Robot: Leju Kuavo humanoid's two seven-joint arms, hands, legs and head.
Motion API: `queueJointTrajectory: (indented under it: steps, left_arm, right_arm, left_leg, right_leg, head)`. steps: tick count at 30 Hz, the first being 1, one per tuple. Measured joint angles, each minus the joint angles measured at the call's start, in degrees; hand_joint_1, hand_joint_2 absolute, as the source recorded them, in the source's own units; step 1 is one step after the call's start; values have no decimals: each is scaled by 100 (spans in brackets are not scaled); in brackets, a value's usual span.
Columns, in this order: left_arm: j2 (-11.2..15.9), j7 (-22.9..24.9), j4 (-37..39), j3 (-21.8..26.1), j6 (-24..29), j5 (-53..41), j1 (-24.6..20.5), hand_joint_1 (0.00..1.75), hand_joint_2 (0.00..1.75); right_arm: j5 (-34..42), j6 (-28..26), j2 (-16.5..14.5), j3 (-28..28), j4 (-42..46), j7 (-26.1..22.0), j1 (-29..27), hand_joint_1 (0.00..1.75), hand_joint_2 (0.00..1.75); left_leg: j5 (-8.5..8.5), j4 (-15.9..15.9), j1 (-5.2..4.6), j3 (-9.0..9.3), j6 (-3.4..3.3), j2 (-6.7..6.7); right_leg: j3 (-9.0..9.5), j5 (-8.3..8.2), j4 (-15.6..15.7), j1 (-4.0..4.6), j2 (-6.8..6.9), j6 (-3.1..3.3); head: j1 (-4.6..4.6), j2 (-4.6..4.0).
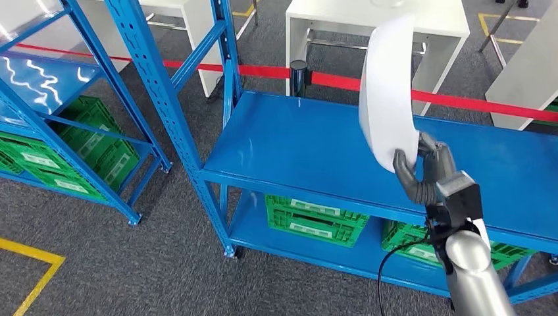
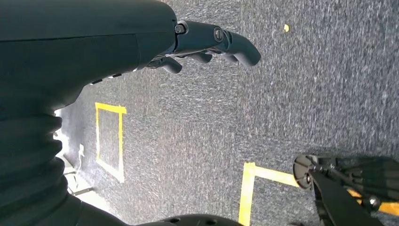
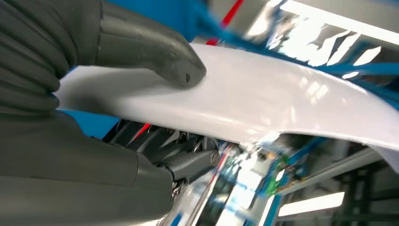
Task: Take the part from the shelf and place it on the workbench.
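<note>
The head view shows the right hand (image 1: 426,172) raised over the blue shelf (image 1: 309,148), gripping the lower end of the part (image 1: 387,99), a long, curved white panel; the silver forearm rises from below, near the picture's right side, with the fingers wrapped round the panel's bottom edge. The right wrist view shows the grip close up: the thick thumb (image 3: 155,52) presses flat on one face of the part (image 3: 263,99) while the darker fingers (image 3: 188,162) close beneath the other face, so the hand is clamped on it. The part is in the air above the shelf's upper deck, touching nothing but the hand; its long axis stands nearly upright, leaning slightly, with the free end pointing up and away from the robot toward a white table (image 1: 375,26) beyond a red tape (image 1: 460,100). Green crates (image 1: 314,220) sit on the lower deck. The left wrist view shows the left hand (image 2: 207,44) hanging over grey carpet (image 2: 282,103) with yellow lines (image 2: 110,141); its fingers are loosely bent, apart, and hold nothing.
</note>
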State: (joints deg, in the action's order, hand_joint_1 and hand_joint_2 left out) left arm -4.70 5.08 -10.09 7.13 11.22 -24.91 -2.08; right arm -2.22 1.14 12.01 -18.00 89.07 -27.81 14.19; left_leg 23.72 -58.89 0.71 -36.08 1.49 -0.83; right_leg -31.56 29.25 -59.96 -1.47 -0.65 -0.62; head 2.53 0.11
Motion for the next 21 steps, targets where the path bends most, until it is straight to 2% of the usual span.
queueJointTrajectory:
  steps: [2, 3, 4, 6, 7, 8, 9, 10, 12, 13, 14, 16, 17, 18, 19, 21]
  left_arm:
    - [-2, -24, 2, 11, -4, -14, 7, 0, 175]
    - [-8, -31, 4, 15, -6, -17, 12, 0, 175]
    - [-15, -33, 6, 18, -8, -27, 11, 0, 175]
    - [-31, -44, 7, 19, 26, -78, -3, 0, 175]
    - [-34, -63, 5, 19, 77, -116, -11, 0, 175]
    - [-37, -92, 4, 19, 145, -151, -16, 0, 175]
    - [-40, -130, 4, 19, 221, -174, -17, 0, 175]
    - [-43, -172, 3, 19, 288, -176, -17, 0, 175]
    - [-46, -255, -2, 24, 386, -135, -29, 0, 175]
    - [-49, -290, -5, 28, 415, -108, -34, 0, 175]
    - [-49, -313, -8, 33, 430, -88, -39, 0, 175]
    - [-46, -329, -8, 44, 434, -72, -33, 0, 175]
    - [-43, -325, -5, 51, 427, -70, -28, 0, 175]
    - [-35, -309, -4, 64, 419, -68, -23, 0, 175]
    - [-28, -291, -3, 79, 411, -59, -17, 0, 175]
    - [-9, -261, -3, 121, 405, -24, -17, 0, 175]
  right_arm:
    - [427, 414, -65, 89, 198, -292, -263, 175, 175]
    - [645, 630, -102, 126, 276, -380, -382, 175, 175]
    - [854, 848, -146, 159, 334, -435, -487, 175, 175]
    - [1157, 1168, -245, 214, 421, -480, -679, 175, 175]
    - [1244, 1251, -306, 241, 455, -493, -776, 175, 175]
    - [1313, 1316, -369, 268, 485, -501, -871, 175, 175]
    - [1362, 1367, -432, 288, 509, -513, -956, 175, 175]
    - [1383, 1403, -484, 307, 524, -528, -1022, 175, 175]
    - [1347, 1408, -564, 336, 556, -558, -1101, 175, 175]
    - [1307, 1360, -604, 362, 576, -565, -1135, 175, 175]
    - [1275, 1298, -647, 390, 601, -575, -1180, 175, 175]
    - [1281, 1209, -740, 459, 668, -626, -1325, 175, 175]
    - [1333, 1243, -775, 493, 710, -686, -1413, 175, 175]
    - [1403, 1335, -802, 535, 751, -752, -1498, 175, 175]
    - [1475, 1474, -825, 587, 785, -806, -1568, 175, 175]
    - [1537, 1756, -882, 703, 814, -810, -1672, 175, 175]
  left_leg:
    - [37, -44, 15, -56, 82, -3]
    - [174, -164, 24, -113, 108, 10]
    - [395, -385, 29, -192, 125, 25]
    - [915, -1044, 29, -364, 135, 44]
    - [1067, -1327, 28, -404, 133, 45]
    - [1104, -1467, 22, -369, 121, 45]
    - [1038, -1418, 9, -239, 93, 45]
    - [907, -1172, -12, -14, 47, 45]
    - [782, -412, -73, 546, -69, 57]
    - [771, -123, -107, 726, -104, 67]
    - [793, 49, -136, 820, -133, 74]
    - [714, 145, -161, 807, -182, 76]
    - [652, 189, -150, 795, -215, 82]
    - [572, 231, -132, 760, -248, 90]
    - [488, 266, -110, 717, -270, 100]
    - [358, 267, -103, 581, -295, 122]
  right_leg:
    - [-59, -25, 3, -3, 22, 113]
    - [-100, -67, 10, -6, 33, 166]
    - [-147, -112, 16, -5, 41, 211]
    - [-257, -197, 14, 19, 45, 256]
    - [-317, -242, 12, 38, 47, 265]
    - [-380, -289, 10, 61, 50, 271]
    - [-448, -339, 8, 84, 52, 274]
    - [-513, -392, 8, 106, 50, 275]
    - [-610, -498, 10, 129, 44, 259]
    - [-623, -544, 21, 127, 46, 234]
    - [-620, -586, 38, 114, 53, 198]
    - [-596, -665, 95, 97, 70, 110]
    - [-608, -647, 93, 91, 69, 74]
    - [-642, -522, 16, 91, 64, 46]
    - [-708, -294, -174, 90, 57, 20]
    - [-889, 295, -842, 76, 52, -23]
  head:
    - [7, 0]
    - [8, 0]
    - [12, 0]
    - [16, 0]
    - [16, 0]
    - [16, 0]
    - [16, 0]
    - [16, 0]
    - [11, 0]
    - [12, 0]
    - [14, 0]
    - [21, 0]
    - [22, 0]
    - [16, 0]
    - [6, 0]
    - [-13, 0]
